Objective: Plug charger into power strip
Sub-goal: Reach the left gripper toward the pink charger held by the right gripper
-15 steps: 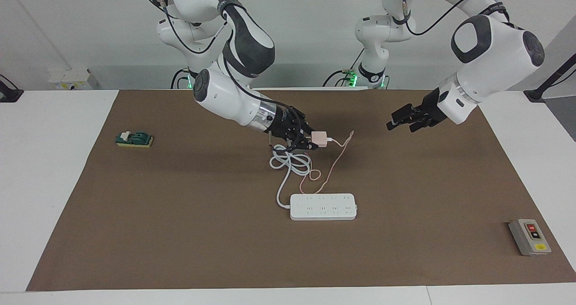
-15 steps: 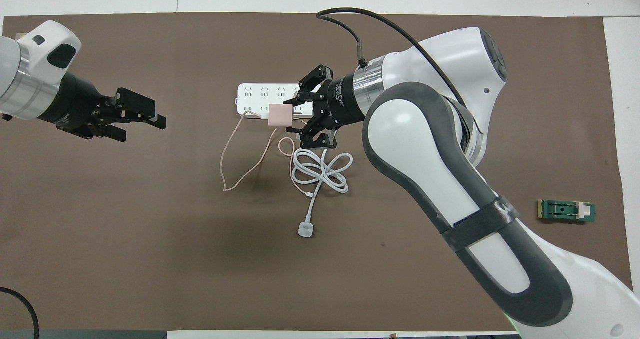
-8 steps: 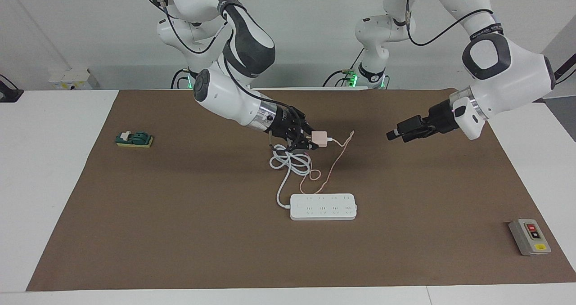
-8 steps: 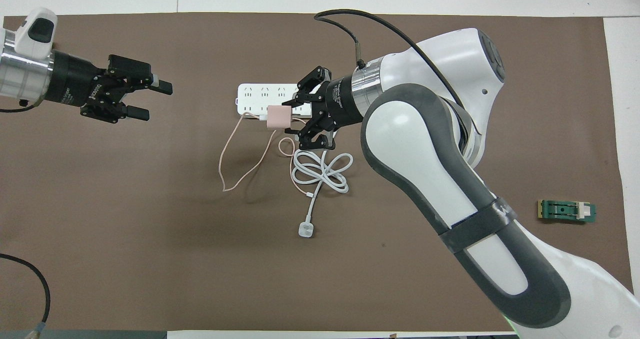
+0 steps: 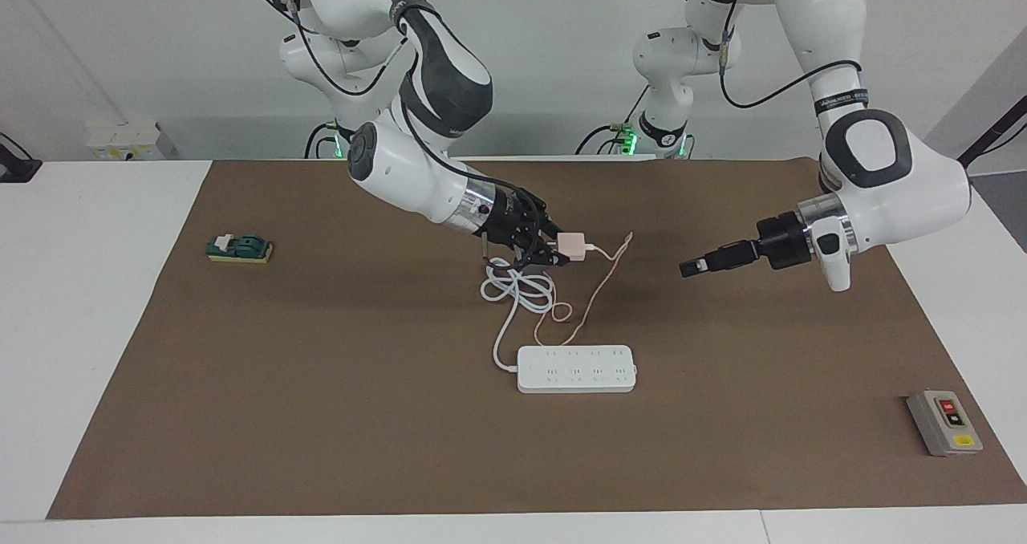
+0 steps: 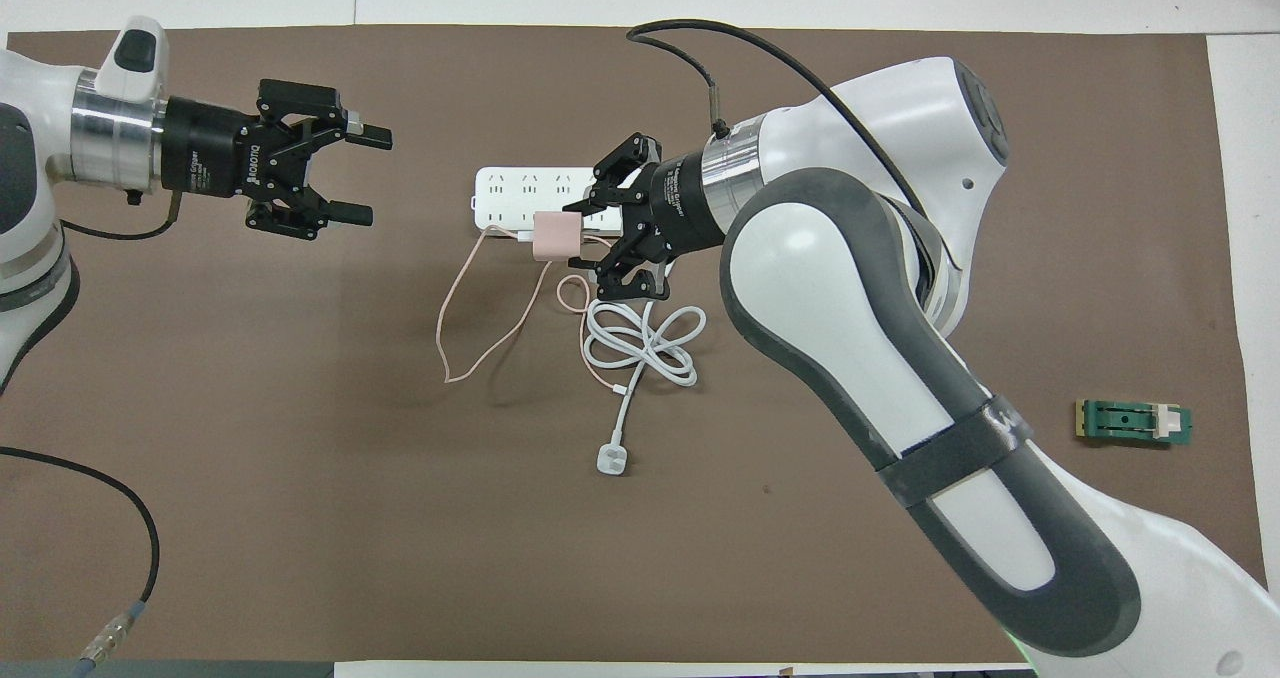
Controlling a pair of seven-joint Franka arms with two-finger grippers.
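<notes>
While the charger (image 5: 568, 244) is clamped between the fingertips of the right gripper (image 5: 552, 253), it is held up in the air over the coiled cord (image 5: 520, 289) of the power strip (image 5: 576, 368). A thin pink cable (image 5: 595, 287) is seen hanging from the charger down to the brown mat (image 5: 321, 416). The power strip is laid flat on the mat, farther from the robots than the coil, and none of its outlets is occupied. The left gripper (image 6: 362, 175) is held in the air over bare mat toward the left arm's end of the table, well apart from the charger, with its fingers spread apart and nothing between them.
</notes>
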